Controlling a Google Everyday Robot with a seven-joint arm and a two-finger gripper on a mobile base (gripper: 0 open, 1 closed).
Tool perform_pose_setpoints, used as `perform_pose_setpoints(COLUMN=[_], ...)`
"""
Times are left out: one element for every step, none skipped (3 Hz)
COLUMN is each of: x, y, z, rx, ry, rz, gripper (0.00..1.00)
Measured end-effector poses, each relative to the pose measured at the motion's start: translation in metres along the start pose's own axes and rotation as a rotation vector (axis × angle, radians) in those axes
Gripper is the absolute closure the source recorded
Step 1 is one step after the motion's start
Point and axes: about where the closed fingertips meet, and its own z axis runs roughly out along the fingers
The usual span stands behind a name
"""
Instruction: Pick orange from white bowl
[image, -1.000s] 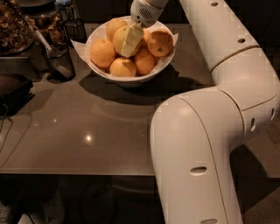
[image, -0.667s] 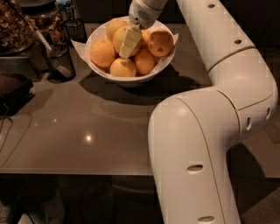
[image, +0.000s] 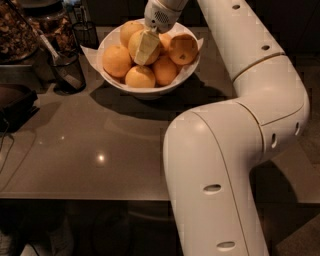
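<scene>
The gripper (image: 145, 50) sits low among the fruit in the white bowl (image: 187, 70) and covers the right side of the orange (image: 133, 42), whose underside is hidden by neighbouring fruit. Its wrist is cut off by the top edge. The arm (image: 225, 165) runs out at the bottom edge and hides the table (image: 100, 135) behind it, and a dark object (image: 15, 102) is cut off at the left edge.
</scene>
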Motion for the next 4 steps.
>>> perform_pose_setpoints(x=[-0.003,-0.003,-0.014,-0.027], y=[-0.005,-0.005,-0.006,-0.003], z=[-0.003,-0.003,-0.013,-0.028], rx=[0.03,0.03,0.051,0.068], ry=[-0.011,-0.011,-0.062,-0.121], rz=[-0.024,-0.024,-0.032,-0.057], gripper=[0.76,0.98,1.0,1.0])
